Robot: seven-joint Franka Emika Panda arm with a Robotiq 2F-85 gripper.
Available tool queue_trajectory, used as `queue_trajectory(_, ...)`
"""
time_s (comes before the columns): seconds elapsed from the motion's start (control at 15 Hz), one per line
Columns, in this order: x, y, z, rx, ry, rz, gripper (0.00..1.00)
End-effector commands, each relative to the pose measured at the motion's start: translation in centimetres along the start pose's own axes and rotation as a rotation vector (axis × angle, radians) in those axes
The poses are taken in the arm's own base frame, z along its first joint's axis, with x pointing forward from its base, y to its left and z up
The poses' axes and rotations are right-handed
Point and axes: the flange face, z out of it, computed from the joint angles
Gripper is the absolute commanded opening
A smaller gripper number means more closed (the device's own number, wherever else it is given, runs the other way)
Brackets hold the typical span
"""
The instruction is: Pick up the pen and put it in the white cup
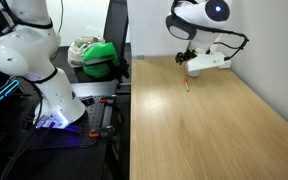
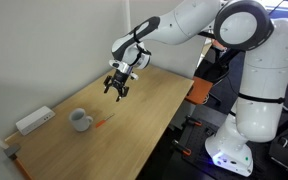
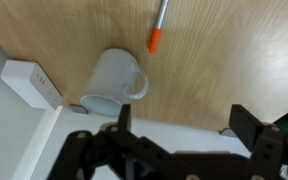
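The pen (image 3: pixel 157 30), thin with a reddish-orange tip, lies flat on the wooden table just beyond the white cup (image 3: pixel 114 80) in the wrist view. In an exterior view the pen (image 2: pixel 104 122) lies right next to the cup (image 2: pixel 80 120), which stands upright with its handle to the side. The pen also shows as a small orange mark in an exterior view (image 1: pixel 186 86). My gripper (image 2: pixel 117 90) hangs in the air above the table, up and to the right of both. Its fingers (image 3: pixel 184 125) are spread apart with nothing between them.
A flat white rectangular block (image 2: pixel 34 120) lies by the wall at the table's corner, close to the cup; it also shows in the wrist view (image 3: pixel 29 85). The wooden table (image 2: pixel 154 115) extends wide toward the robot base. My white robot arm (image 1: pixel 34 70) stands beside the table.
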Motion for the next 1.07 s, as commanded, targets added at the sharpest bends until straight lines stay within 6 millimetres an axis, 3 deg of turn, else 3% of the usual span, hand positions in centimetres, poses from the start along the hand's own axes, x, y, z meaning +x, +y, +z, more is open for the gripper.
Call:
queue_trajectory(0.0, -0.7, 0.4, 1.4, -0.021, 0.039, 0.016, 1.0)
queue_trajectory(0.47, -1.4, 0.3, 4.7, -0.007, -0.002, 0.063, 1.0)
queue_trajectory(1.0, -1.9, 0.9, 9.8, 0.007, -0.042, 0.065, 1.0)
